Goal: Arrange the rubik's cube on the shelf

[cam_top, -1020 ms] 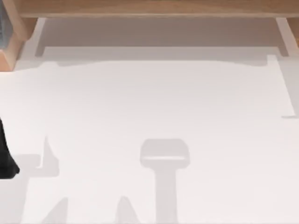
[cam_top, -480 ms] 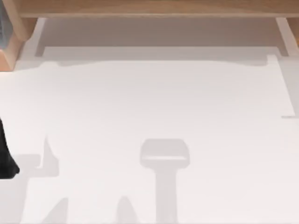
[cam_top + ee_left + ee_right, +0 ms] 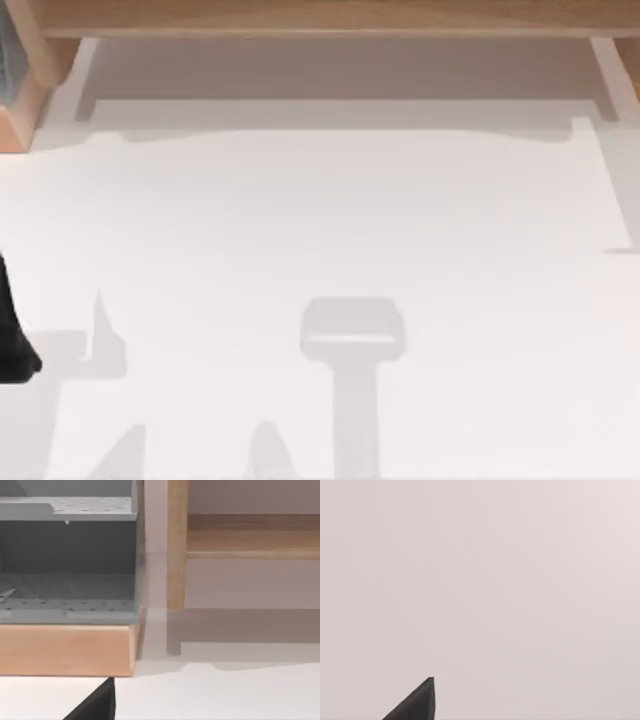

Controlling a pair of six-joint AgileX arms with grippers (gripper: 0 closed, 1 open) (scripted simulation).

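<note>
The shelf (image 3: 320, 18) is a long light-brown wooden board across the far edge of the table, standing on pale uprights (image 3: 603, 75). The left wrist view faces its board (image 3: 250, 537) and one wooden side support (image 3: 176, 545) from close by. The rubik's cube is out of view. A black part of my left arm (image 3: 12, 335) sits at the table's left edge. My left gripper (image 3: 97, 706) appears as a black wedge low in the left wrist view. My right gripper (image 3: 417, 702) appears as a similar black wedge over a plain pale surface.
A grey perforated rack (image 3: 67, 555) on a wooden base (image 3: 65, 647) stands just left of the shelf's side support, at the far left corner (image 3: 14, 95). The white table (image 3: 330, 220) carries soft grey shadows near its front.
</note>
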